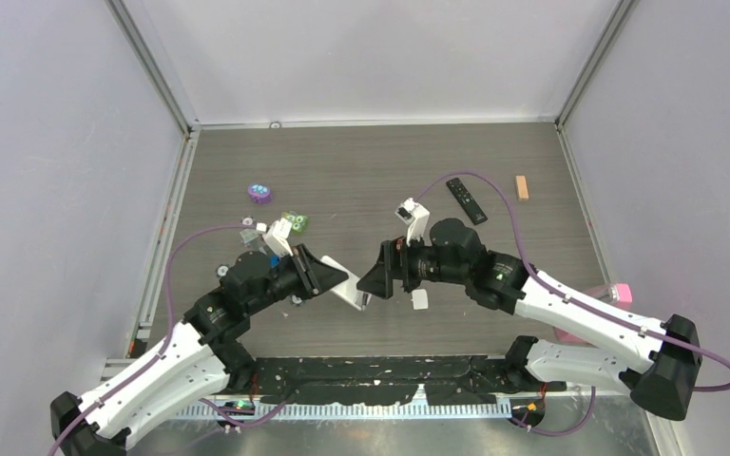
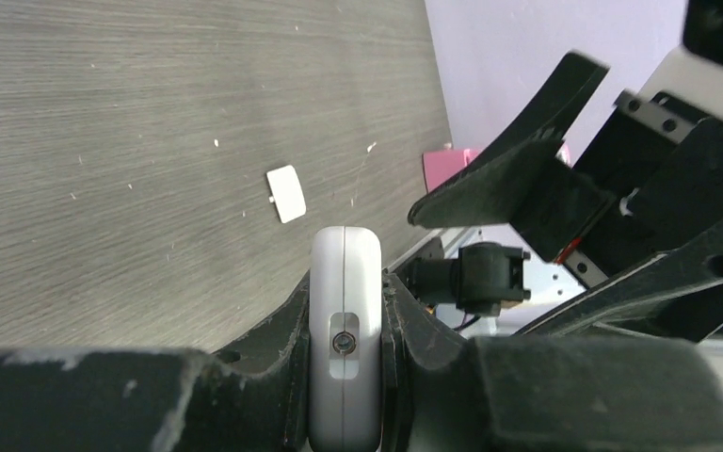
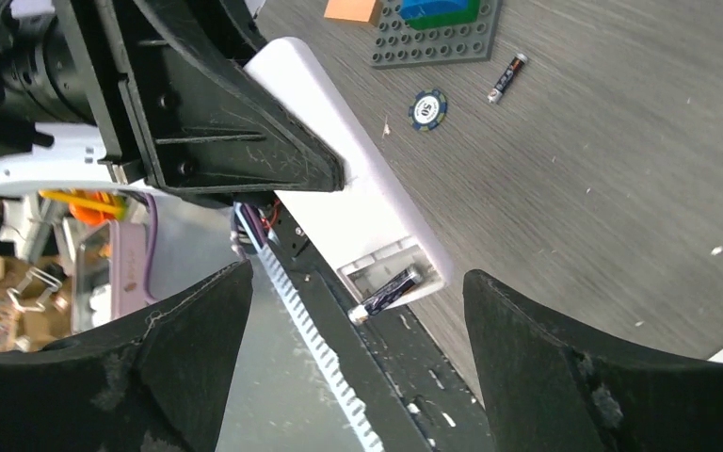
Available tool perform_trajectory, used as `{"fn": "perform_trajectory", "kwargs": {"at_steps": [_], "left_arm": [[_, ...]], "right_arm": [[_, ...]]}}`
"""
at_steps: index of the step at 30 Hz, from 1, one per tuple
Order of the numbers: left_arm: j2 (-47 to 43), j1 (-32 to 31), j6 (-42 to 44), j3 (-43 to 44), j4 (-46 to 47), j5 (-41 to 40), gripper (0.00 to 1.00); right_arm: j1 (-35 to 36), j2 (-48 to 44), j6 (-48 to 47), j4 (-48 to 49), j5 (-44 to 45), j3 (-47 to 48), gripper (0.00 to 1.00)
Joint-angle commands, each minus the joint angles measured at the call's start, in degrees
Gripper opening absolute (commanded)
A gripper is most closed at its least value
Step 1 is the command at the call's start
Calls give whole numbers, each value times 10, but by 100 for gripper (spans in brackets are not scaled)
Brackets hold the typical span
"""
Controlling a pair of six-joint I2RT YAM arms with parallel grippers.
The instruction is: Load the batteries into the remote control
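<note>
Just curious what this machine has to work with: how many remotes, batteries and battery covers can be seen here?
Remotes: 2 (white remote, black remote)
Batteries: 2 (battery in the remote's bay, loose battery)
Covers: 1 (cover)
Total: 5

Between the fingers of the left gripper, the white remote is cut off by the picture's lower edge. Ahead of the right gripper, one battery shows in the remote's open end — its inner part is hidden, so the seating is unclear.
</note>
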Motion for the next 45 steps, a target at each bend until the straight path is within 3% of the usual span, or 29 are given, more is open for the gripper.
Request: {"fn": "perform_trajectory", "kwargs": {"at_steps": [1,8,16,18,24,32,40,45], "left_arm": [[2,-1,61,38,-39,48,0],[21,-1,58,54,-47,39,0],[39,-2,55,59,-34,48,0],[43,-2,54,63,-38,50,0],[58,-1,47,95,-71,81,0],[111,-1,46,144,-85,174,0],[145,4,49,156,-83,202,0],[148,9,43,150,-68,220,0]], "right_arm": [[-1,0,-103,-20,-28,23,86],[16,4,-44,-8,27,-10,77],[31,39,-34,15,34,-17,74],[34,42,-51,18,21,-14,77],[42,12,-117,49,-51,-31,98],[41,2,-159,92,-166,-55,95],[41,-14,-169,97,-176,-62,99],[41,-17,-170,94,-179,-64,94]]}}
